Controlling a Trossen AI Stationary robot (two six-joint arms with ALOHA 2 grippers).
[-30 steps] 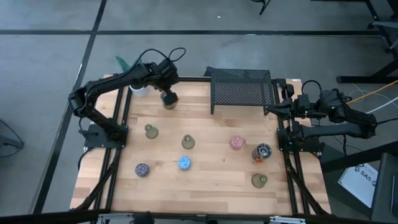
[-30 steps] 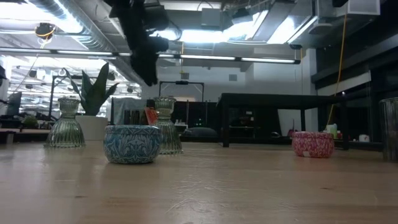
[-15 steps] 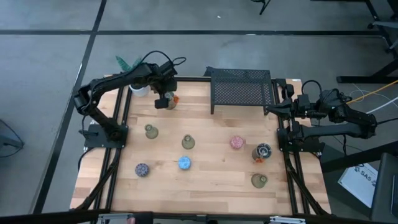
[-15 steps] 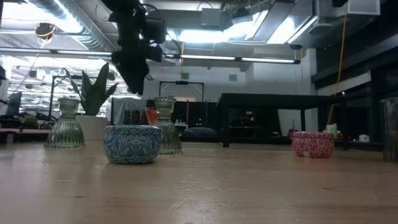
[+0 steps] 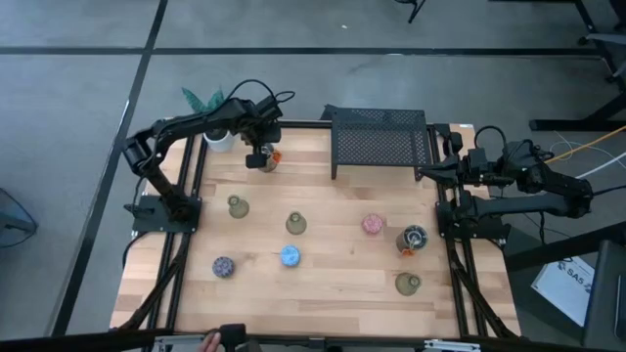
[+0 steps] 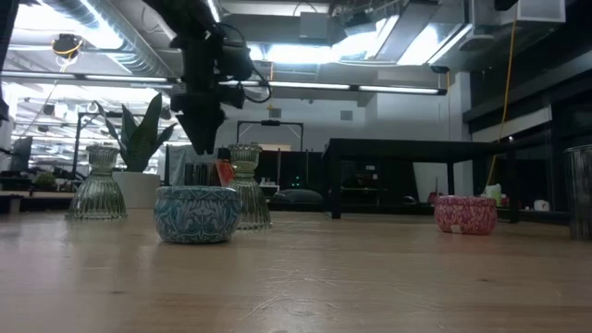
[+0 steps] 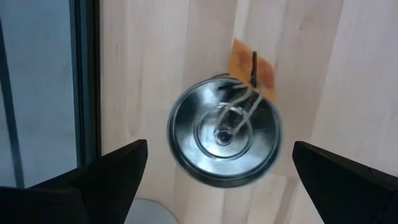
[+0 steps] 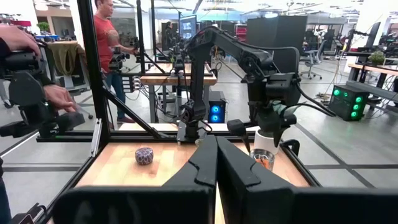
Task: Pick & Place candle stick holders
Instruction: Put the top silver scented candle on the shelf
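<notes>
At the far left corner of the wooden table, next to the white plant pot, hangs the left gripper with fingers spread wide, holding nothing. Directly below it, standing on the wood, a silver holder with an orange tag; in the left wrist view seen straight from above as a round silver holder lying between the two dark fingers, touching neither, with free wood on both sides. In the low view the same gripper pointing down above the table, not reaching the holder. Nearer to the front, from left to right: a green glass holder, a purple speckled one, a second green glass one, a blue one, a pink one, a second silver holder and a third green glass one, all standing apart from each other. At the far edge, right of the middle, the black mesh rack. At the right edge of the table rests the right gripper, fingers pressed together and empty, well apart from every holder. Beyond the table, in the right wrist view, a person in a red shirt.
</notes>
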